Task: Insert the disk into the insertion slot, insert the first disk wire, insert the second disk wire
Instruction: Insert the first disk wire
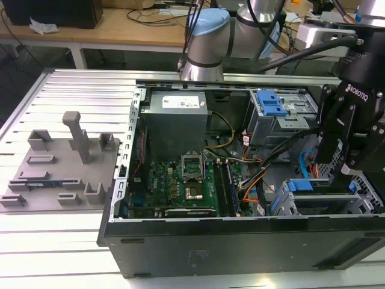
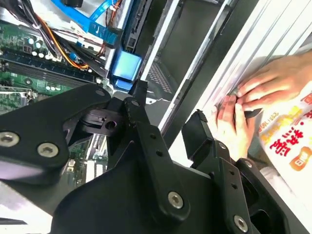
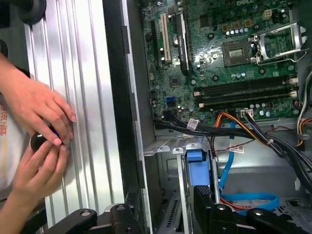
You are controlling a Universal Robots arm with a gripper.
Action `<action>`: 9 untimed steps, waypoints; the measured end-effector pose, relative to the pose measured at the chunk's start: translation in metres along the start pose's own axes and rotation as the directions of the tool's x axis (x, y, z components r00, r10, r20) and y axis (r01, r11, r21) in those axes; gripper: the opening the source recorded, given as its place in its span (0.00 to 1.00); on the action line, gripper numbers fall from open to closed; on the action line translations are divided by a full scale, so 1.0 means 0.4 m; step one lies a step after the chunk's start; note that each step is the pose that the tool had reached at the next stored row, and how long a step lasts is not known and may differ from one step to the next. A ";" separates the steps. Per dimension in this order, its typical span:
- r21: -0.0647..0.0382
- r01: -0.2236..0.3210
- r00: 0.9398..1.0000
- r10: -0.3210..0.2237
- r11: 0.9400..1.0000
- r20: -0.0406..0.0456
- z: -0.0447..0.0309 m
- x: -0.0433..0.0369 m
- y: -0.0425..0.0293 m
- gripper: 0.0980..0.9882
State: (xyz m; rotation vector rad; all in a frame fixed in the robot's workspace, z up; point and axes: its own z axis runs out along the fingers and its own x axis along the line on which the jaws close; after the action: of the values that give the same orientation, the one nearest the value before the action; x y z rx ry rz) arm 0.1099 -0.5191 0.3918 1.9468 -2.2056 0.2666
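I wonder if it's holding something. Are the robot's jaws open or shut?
Open: the second wrist view shows the black gripper with jaws apart, nothing between them.

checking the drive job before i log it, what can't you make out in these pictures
- Inside of the low drive cage: in the exterior view the open pincer stands in front of it, so what it holds is unclear.
- The small dark thing in the person's hands: in the first wrist view the hands cover most of it.
- Where the blue cable ends: in the first wrist view it runs behind the pincer.
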 end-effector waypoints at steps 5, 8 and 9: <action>0.002 -0.001 1.000 0.001 1.000 -0.019 -0.018 -0.072 0.009 0.52; 0.005 -0.001 0.999 0.001 1.000 -0.044 -0.029 -0.114 0.013 0.52; 0.008 -0.001 0.997 0.002 1.000 -0.072 -0.032 -0.126 0.012 0.52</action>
State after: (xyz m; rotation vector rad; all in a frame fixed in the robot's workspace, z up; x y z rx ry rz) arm 0.1117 -0.4669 0.3913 1.9083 -2.1643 0.3418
